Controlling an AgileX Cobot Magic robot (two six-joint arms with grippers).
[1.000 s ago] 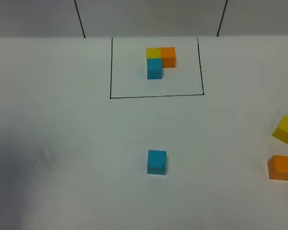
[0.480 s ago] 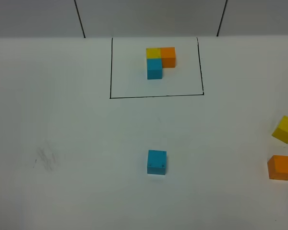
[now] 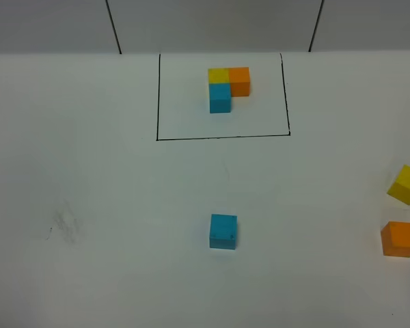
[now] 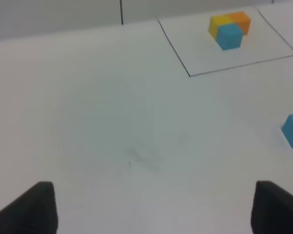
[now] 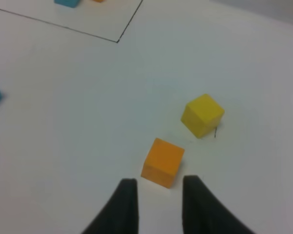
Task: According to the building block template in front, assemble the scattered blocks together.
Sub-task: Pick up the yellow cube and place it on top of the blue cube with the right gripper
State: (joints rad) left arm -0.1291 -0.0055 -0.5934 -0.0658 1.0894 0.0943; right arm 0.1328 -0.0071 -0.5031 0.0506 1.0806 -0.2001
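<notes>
Only a shadow has cleared from the white table (image 3: 109,260) at eight o'clock, so assembly is unstarted: the small matte orange cube (image 5: 162,162) lies untouched before my slightly parted right jaws, and my left jaws are wide and empty.

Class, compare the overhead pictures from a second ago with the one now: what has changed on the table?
Only a dark shadow on the near-left table has gone. No block moved: cyan cube, yellow cube, orange cube and the template stay put.
</notes>
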